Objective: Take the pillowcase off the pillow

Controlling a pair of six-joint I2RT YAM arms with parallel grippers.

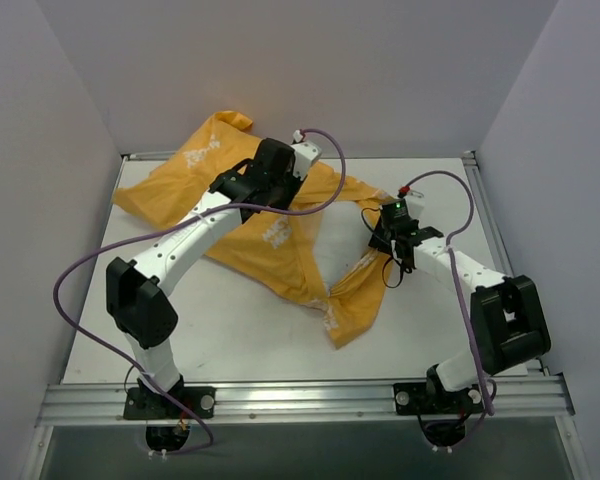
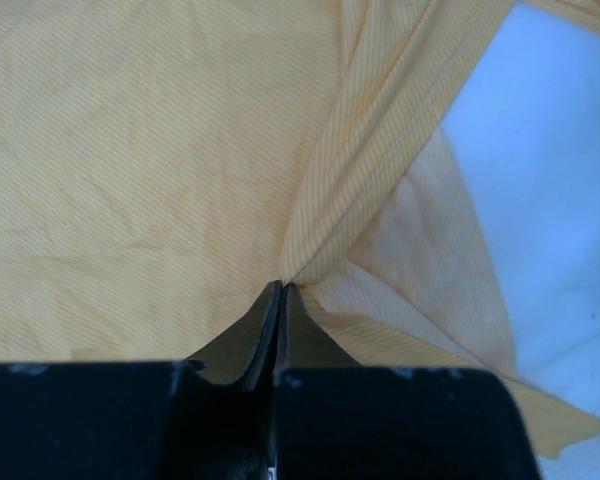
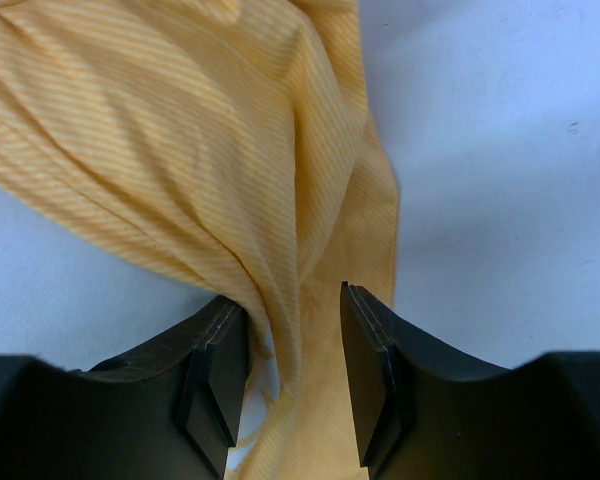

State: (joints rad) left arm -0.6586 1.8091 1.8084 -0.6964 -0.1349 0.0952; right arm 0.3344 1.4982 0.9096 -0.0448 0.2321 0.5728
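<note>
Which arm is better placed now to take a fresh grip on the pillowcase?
Right. The right gripper stands open with a strip of the pillowcase between the jaws, so it probably only needs to close. The left gripper is shut on a fold.

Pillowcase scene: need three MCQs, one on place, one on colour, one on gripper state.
1. Where on the pillowcase is the right gripper?
A. at its right-side fold
B. at its far left corner
C. off the cloth entirely
2. What colour is the pillowcase?
A. blue
B. orange-yellow
C. green
3. What state is the left gripper in?
A. wide open
B. out of view
C. shut on fabric

Answers:
1. A, the top view puts it at the right fold.
2. B, every view shows orange-yellow cloth.
3. C, its wrist view shows the closed fingers pinching the cloth.
</note>
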